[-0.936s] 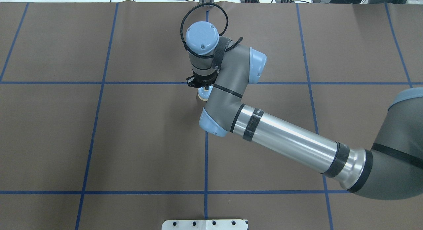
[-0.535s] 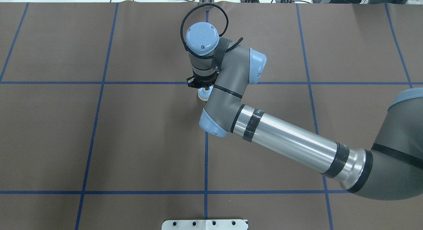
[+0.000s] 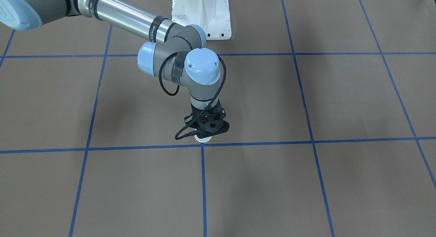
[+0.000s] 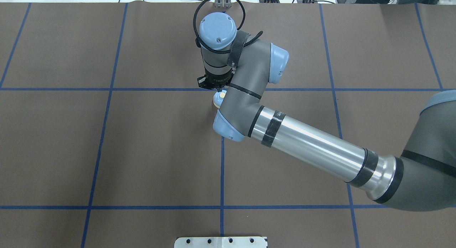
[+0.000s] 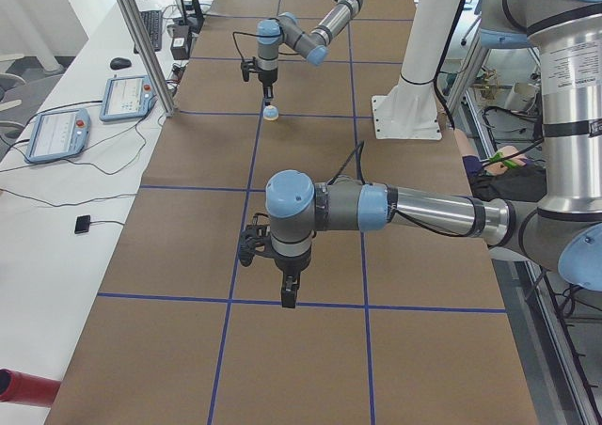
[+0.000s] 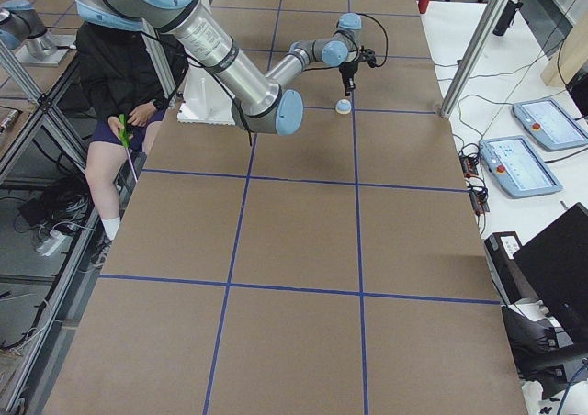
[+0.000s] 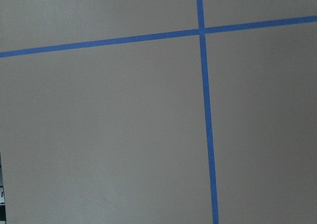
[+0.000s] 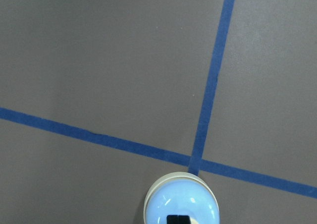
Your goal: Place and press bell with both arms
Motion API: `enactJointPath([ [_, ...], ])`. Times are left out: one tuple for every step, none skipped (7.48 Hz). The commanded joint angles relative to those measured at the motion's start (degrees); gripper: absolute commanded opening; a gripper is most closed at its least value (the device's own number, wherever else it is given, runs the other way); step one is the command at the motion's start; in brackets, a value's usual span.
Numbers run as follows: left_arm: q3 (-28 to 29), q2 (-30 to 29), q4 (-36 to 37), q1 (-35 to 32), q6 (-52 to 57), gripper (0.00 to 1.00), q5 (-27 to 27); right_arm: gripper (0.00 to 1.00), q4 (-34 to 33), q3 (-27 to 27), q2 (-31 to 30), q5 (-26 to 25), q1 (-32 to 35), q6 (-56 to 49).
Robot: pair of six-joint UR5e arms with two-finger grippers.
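The small light-blue bell [image 4: 219,98] with a cream base stands on the brown table next to a crossing of blue tape lines; it also shows in the front view [image 3: 203,139] and the right wrist view [image 8: 182,206]. My right gripper [image 4: 218,89] hangs just above the bell's button, its fingers together, and holds nothing. Its black fingertips [image 8: 178,219] show over the bell's top. The left arm shows only in the exterior left view, its gripper [image 5: 289,298] pointing down over bare table far from the bell [image 5: 270,113]; I cannot tell if it is open or shut.
A white bolted pedestal [image 3: 201,12] stands at the robot's edge of the table. Metal posts [image 5: 141,39] and control tablets [image 5: 61,133] stand along the far side. A seated person [image 6: 119,75] is beside the robot's base.
The right wrist has risen and drawn slightly away from the bell, so the cream button now shows more clearly in the overhead view. The bell has not moved.
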Motion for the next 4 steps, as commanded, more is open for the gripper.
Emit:
enactJointPath([
  [0.1,0.0,0.0,0.1,-0.1,1.00,-0.1,0.72,-0.2,1.3,-0.5,1.5,2.7,-0.2],
  [0.4,0.0,-0.1,0.1,-0.2,1.00,-2.5,0.98,-0.3,2.9,-1.7,1.8,4.4,-0.3],
  [1.9,0.0,-1.2,0.0,-0.5,1.00,-8.2,0.99,-0.4,4.0,-3.1,4.9,7.2,-1.1],
  [2.5,0.2,-3.4,0.0,-3.3,1.00,-10.3,0.99,-0.9,7.0,-6.1,9.1,10.8,-3.9],
])
